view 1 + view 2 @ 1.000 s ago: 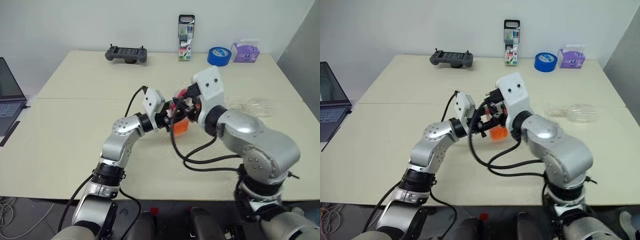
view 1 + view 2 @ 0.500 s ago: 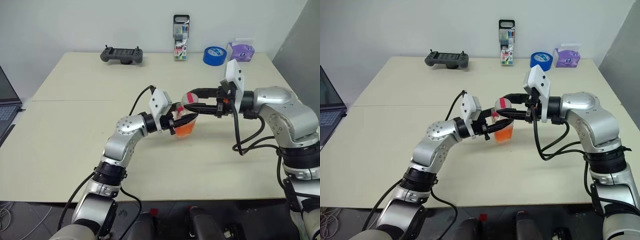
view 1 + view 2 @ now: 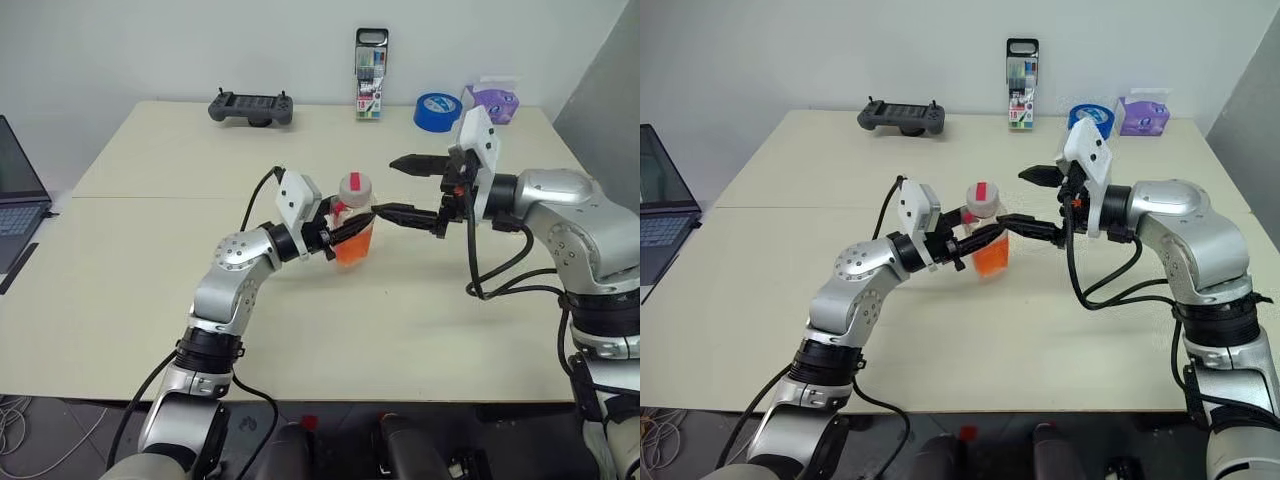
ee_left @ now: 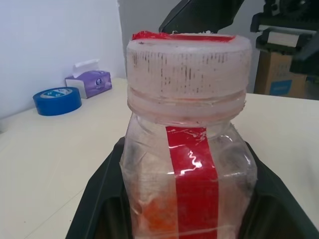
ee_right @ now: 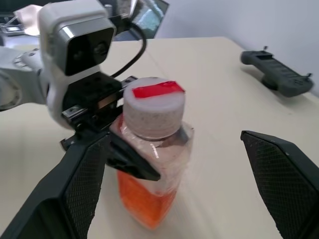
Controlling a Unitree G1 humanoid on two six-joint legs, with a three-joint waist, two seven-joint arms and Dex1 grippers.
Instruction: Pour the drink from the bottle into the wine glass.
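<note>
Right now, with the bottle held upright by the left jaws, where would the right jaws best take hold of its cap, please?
Grip the cap around its ribbed side wall, coming in level from the robot's right. The bottle stands upright, with the left gripper clamped on its body below the neck, so the cap stands free above. The right gripper, open, already faces it from that side.

Beige table [image 3: 150, 300] w/ game controller [image 3: 251, 106], marker pack [image 3: 371, 88], blue tape roll [image 3: 437, 110], tissue box [image 3: 491, 101] along far edge; laptop [image 3: 20, 200] at left.

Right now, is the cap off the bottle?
No, the cap sits on the bottle, which the left claw holds.
</note>
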